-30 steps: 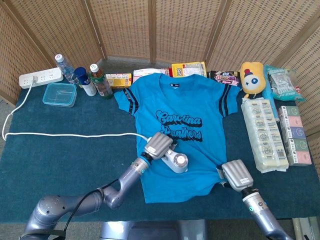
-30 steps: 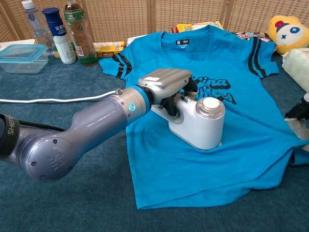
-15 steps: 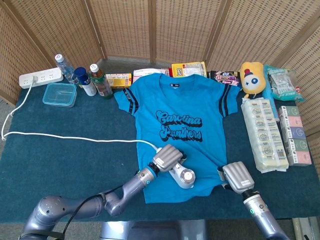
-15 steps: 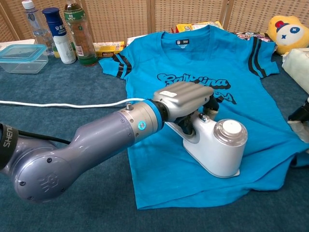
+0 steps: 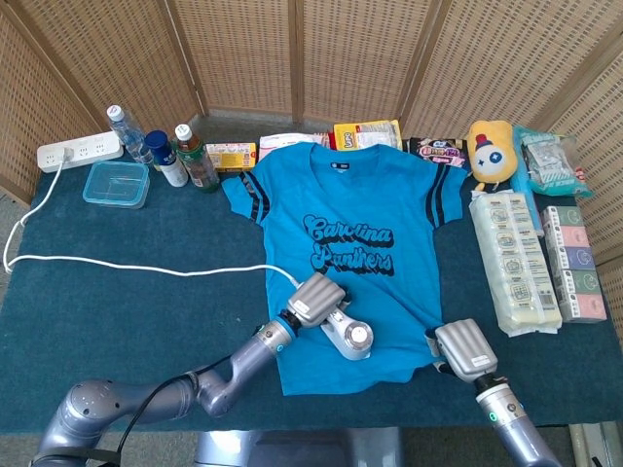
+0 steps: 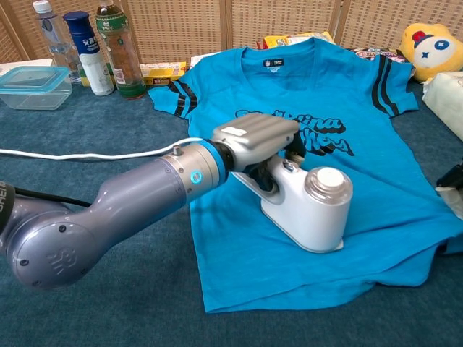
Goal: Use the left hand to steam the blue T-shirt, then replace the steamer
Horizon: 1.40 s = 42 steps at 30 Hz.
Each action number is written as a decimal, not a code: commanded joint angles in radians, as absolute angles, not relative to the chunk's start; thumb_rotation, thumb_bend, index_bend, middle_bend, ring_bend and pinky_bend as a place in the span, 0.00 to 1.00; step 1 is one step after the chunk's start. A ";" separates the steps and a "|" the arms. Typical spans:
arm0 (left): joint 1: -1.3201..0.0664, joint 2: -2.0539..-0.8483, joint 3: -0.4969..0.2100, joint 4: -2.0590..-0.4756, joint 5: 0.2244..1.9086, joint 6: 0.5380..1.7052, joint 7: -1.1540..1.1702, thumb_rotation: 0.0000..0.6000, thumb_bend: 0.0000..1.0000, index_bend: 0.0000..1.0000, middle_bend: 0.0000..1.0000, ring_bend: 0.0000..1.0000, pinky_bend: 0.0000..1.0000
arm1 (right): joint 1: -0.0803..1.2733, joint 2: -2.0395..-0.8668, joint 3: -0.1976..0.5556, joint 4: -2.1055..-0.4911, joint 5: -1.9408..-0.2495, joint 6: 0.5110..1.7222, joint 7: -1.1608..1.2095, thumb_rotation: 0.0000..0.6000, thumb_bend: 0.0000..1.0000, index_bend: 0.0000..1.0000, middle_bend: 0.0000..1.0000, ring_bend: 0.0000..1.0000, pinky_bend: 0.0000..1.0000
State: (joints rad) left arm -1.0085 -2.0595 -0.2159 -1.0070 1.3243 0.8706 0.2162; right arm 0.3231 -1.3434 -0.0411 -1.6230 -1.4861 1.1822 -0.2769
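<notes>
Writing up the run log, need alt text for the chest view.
The robot's left hand grips a white steamer resting on the lower part of a blue T-shirt spread flat on a dark teal table. Bottles and a clear container stand at the back left, a yellow plush toy at the back right.

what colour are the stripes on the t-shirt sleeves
Dark navy, almost black, stripes on the blue t-shirt; clearest in the chest view.
</notes>
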 commanded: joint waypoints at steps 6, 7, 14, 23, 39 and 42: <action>-1.005 -2.042 -0.261 -0.944 1.286 0.878 0.222 1.00 0.42 0.69 0.79 0.71 0.79 | 0.344 -1.350 -0.021 -1.624 -1.480 1.160 -0.282 1.00 0.53 0.72 0.70 0.77 0.91; -1.005 -2.041 -0.267 -0.933 1.279 0.879 0.224 1.00 0.43 0.69 0.79 0.71 0.79 | 0.346 -1.350 -0.019 -1.625 -1.478 1.157 -0.283 1.00 0.53 0.72 0.70 0.77 0.91; -1.010 -2.044 -0.308 -0.860 1.229 0.870 0.236 1.00 0.42 0.69 0.79 0.71 0.79 | 0.354 -1.352 -0.012 -1.625 -1.469 1.145 -0.285 1.00 0.53 0.72 0.70 0.77 0.91; -1.028 -2.077 -0.365 -0.740 1.150 0.864 0.278 1.00 0.42 0.69 0.79 0.71 0.79 | 0.352 -1.348 -0.011 -1.624 -1.464 1.146 -0.281 1.00 0.53 0.73 0.70 0.77 0.91; -1.109 -2.175 -0.443 -0.663 1.062 0.892 0.373 1.00 0.42 0.69 0.79 0.71 0.79 | 0.343 -1.335 -0.012 -1.626 -1.463 1.158 -0.268 1.00 0.53 0.73 0.70 0.77 0.91; -1.127 -2.197 -0.442 -0.668 1.062 0.888 0.385 1.00 0.42 0.69 0.79 0.71 0.79 | 0.342 -1.335 -0.013 -1.625 -1.462 1.158 -0.266 1.00 0.53 0.73 0.70 0.77 0.91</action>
